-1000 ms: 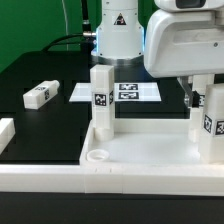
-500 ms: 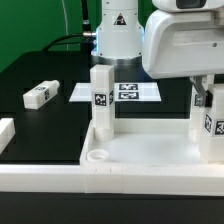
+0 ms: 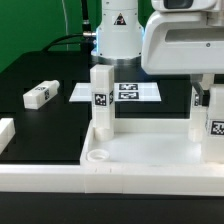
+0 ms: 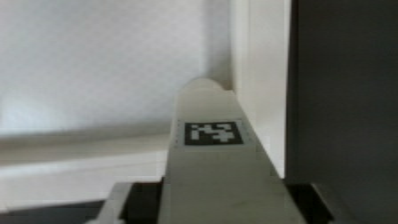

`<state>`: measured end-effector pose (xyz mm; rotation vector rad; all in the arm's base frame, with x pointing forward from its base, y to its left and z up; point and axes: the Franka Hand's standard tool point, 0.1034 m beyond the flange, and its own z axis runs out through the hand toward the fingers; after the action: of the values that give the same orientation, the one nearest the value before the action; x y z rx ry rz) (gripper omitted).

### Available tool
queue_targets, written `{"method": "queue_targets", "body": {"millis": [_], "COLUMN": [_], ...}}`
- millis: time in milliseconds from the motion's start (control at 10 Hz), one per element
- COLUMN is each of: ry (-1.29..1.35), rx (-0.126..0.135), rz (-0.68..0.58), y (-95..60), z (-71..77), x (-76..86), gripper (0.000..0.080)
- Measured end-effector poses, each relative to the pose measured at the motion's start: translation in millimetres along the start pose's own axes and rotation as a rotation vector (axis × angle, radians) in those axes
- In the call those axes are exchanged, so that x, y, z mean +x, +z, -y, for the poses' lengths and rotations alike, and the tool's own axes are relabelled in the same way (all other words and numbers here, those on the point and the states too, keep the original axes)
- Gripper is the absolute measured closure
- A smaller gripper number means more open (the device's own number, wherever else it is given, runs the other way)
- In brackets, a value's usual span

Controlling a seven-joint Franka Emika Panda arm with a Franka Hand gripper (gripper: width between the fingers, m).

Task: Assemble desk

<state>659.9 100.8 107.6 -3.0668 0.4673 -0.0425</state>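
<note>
The desk top (image 3: 150, 155) lies rim-up at the front, a white tray with a round socket (image 3: 98, 157) in its near corner. One square white leg (image 3: 100, 100) with a tag stands upright in the tray's back corner on the exterior view's left. A second tagged leg (image 3: 212, 125) stands upright at the tray's right side, and my gripper (image 3: 208, 97) is shut on its upper part. In the wrist view this leg (image 4: 217, 140) runs away from my gripper (image 4: 217, 205), filling the gap between the fingers (image 4: 134, 203). A third leg (image 3: 40, 95) lies loose on the black table.
The marker board (image 3: 118, 92) lies flat behind the tray, in front of the arm's white base (image 3: 118, 35). A white rail (image 3: 60, 180) runs along the front edge, and a short white piece (image 3: 5, 130) sits at the exterior view's left.
The jaws have closed on the right-hand leg. That leg's tag now sits slightly farther to the exterior view's left. The other legs and the tray have not moved.
</note>
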Motion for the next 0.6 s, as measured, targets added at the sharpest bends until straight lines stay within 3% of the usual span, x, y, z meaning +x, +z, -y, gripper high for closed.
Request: {"method": "queue_targets", "body": {"millis": [600], "ry": [0.605], "rx": [0.021], "rz": [0.013], "y": [1.1], "z": [-0.1], "x": [0.7], "gripper": [0.0509]}}
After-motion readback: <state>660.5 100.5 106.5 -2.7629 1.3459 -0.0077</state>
